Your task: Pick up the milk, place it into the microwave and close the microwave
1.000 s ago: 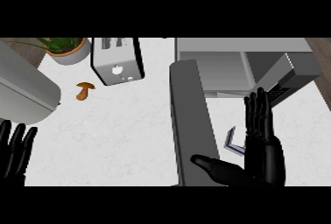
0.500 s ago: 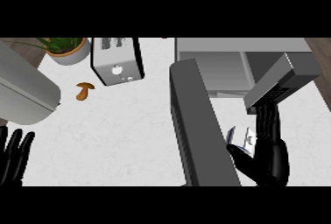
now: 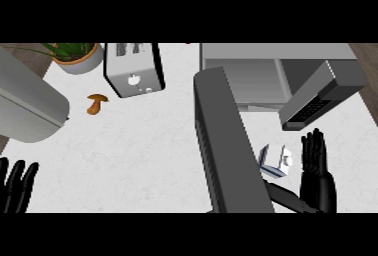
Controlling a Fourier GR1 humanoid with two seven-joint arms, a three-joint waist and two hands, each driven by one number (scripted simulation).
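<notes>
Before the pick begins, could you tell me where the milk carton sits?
In the head view, the milk carton stands on the counter's right side, between the open microwave door and the right hand.

One head cam, steeply down onto counter (image 3: 148, 150).

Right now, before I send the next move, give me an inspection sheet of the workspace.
Surface: white counter, speckled.
Job's things: milk on the counter, between the open microwave door and the right hand; microwave open.
Clutter: toaster, mushroom, potted plant, grey rounded object at left.
Hands: right hand open beside the milk; left hand open, resting at lower left.
Cables: nothing seen.
Surroundings: brown wooden floor past the counter's edges.
</notes>
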